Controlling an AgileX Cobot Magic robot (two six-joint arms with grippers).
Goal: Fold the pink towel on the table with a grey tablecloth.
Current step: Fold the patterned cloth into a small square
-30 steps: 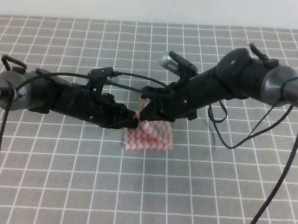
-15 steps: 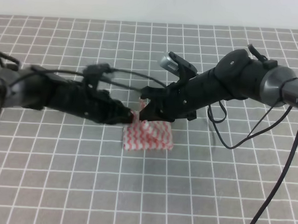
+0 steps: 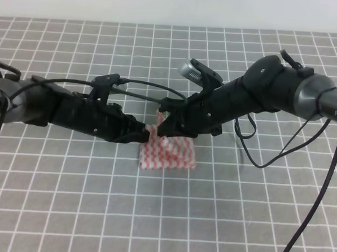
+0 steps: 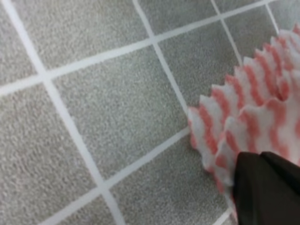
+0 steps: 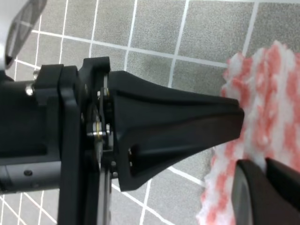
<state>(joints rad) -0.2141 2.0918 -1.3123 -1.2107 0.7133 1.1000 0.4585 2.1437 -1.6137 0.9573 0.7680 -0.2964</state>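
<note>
On the grey grid-printed tablecloth (image 3: 68,200), the overhead view shows both black grippers meeting at the folded pink-and-white zigzag towel's (image 3: 168,153) far edge. Left wrist: left gripper (image 4: 267,187) over towel fringe (closure unclear). Right wrist: right gripper (image 5: 265,192) over the towel, closure likewise unclear.

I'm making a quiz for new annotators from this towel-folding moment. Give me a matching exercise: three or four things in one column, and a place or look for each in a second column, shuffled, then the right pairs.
Things
1. pink towel
2. grey tablecloth
3. left gripper
4. right gripper

Place or look
A. reaches the towel's far edge from the right of the high view
B. white with wavy pink stripes, a small folded bundle
C. printed with a white square grid
D. at the towel's far-left corner, coming from the left of the high view

Pairs: 1-B, 2-C, 3-D, 4-A
</note>
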